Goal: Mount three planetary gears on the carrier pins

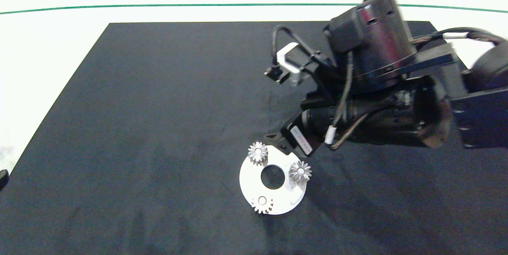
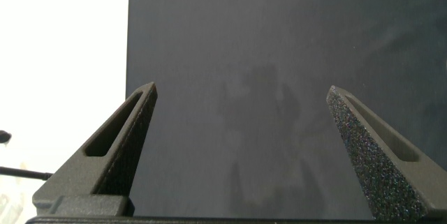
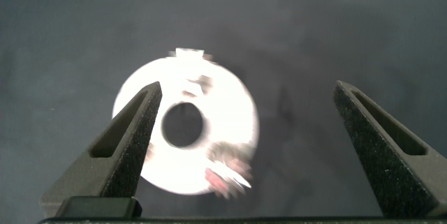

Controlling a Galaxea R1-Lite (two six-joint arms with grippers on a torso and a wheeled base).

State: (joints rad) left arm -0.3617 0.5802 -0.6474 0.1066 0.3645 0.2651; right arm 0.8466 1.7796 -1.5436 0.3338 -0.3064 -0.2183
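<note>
The flat white disc (image 1: 249,179) lies on the black mat, front of centre. Three small silver planetary gears (image 1: 258,153) (image 1: 300,172) (image 1: 262,203) sit on it in a triangle, each over a carrier pin whose pale tip (image 1: 262,199) shows in the gear's middle. My right arm (image 1: 373,88) reaches in above and behind the disc, and its fingers partly show in the head view. In the right wrist view my right gripper (image 3: 248,88) is open with nothing held, and the disc (image 3: 230,123) lies below it, partly behind one finger (image 3: 133,133). My left gripper (image 2: 242,90) is open over bare mat.
The black mat (image 1: 158,108) covers most of the white table (image 1: 39,56), with a green line (image 1: 158,6) along the far side. A dark piece of the left arm (image 1: 2,178) shows at the picture's left edge.
</note>
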